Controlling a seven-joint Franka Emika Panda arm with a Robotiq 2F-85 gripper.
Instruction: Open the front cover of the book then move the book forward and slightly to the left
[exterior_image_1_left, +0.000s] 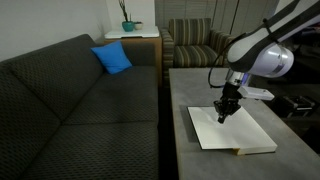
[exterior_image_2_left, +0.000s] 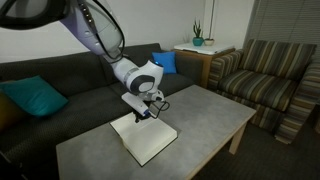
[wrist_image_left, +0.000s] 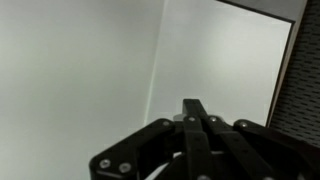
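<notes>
Wrist view: closed jaws over open book (wrist_image_left: 85, 60).

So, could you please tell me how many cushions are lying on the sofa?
2. The blue cushion sits at the sofa end nearest the armchair; the teal cushion sits toward the opposite end. Others may lie out of frame.

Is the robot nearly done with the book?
About halfway. The book lies open, white pages up, so the opening step looks done. The shut gripper hangs tip-down above a page. Left to do, it seems: sliding the book forward and a bit left.
</notes>
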